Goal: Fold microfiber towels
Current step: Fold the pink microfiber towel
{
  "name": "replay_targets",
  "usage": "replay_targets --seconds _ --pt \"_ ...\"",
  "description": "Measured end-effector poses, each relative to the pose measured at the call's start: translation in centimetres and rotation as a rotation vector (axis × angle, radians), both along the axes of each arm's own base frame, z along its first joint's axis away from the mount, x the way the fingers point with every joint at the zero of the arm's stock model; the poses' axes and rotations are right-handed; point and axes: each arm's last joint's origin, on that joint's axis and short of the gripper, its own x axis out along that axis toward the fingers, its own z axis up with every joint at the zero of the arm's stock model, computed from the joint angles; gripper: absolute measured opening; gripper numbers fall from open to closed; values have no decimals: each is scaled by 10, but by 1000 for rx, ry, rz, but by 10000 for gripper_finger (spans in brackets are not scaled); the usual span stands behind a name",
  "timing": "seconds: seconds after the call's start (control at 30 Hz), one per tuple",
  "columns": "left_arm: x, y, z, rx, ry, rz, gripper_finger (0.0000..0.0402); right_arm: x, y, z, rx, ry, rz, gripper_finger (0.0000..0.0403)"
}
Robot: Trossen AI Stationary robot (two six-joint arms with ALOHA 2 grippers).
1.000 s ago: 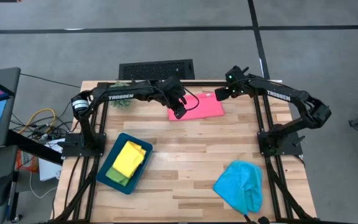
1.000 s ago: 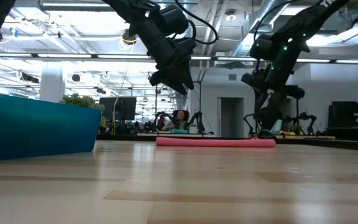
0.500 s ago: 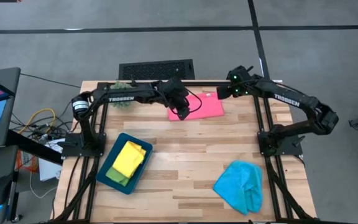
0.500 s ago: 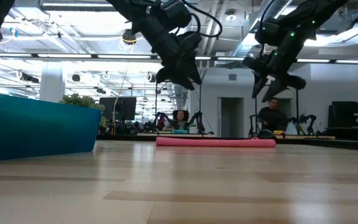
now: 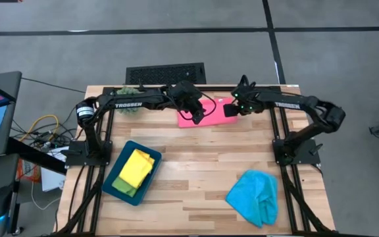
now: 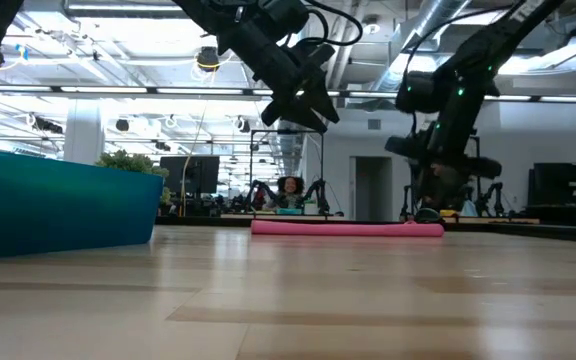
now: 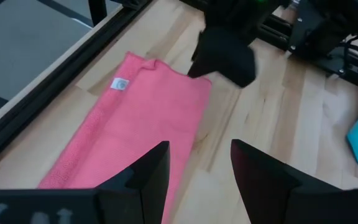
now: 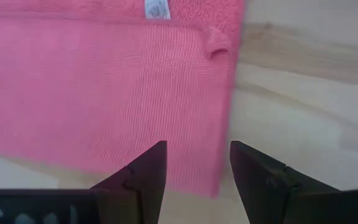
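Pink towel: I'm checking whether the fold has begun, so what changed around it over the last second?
The right tool came down to the pink towel's right edge, jaws open, gripping nothing. The left tool shifted slightly right over the towel's left part, open and raised. The towel lies flat as before; the blue towel, yellow towel and teal tray stayed put.

Overhead looks straight down; low camera table-level; both wrist cameras close over pink towel (image 5: 210,112).

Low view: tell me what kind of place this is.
Probably a robotics lab or open workshop: exposed ceiling ducts, more robot arm stations on distant tables, and a person seated among them.
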Motion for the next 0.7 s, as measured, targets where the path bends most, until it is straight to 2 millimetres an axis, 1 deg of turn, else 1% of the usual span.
replay_targets --seconds 0.07,0.23,0.33,0.4,0.47,0.63,0.7 --pt "0 1 0 7 3 -3 162 5 -4 -9 10 4 -6 200" --pt "-1 1 -1 31 24 9 162 9 -7 -33 68 67 -22 200" --pt "-2 1 -4 34 26 6 162 12 -6 -39 78 84 -15 198" --pt "-3 1 -13 34 27 5 162 12 -6 -40 79 86 -15 192" --pt "-6 0 -26 3 45 24 162 13 -5 -40 77 89 -11 179" --pt "-18 -5 -64 -64 82 56 162 11 -5 -40 74 103 -15 124" --pt "-22 -6 -74 -95 95 76 162 11 -5 -41 74 107 -11 103"
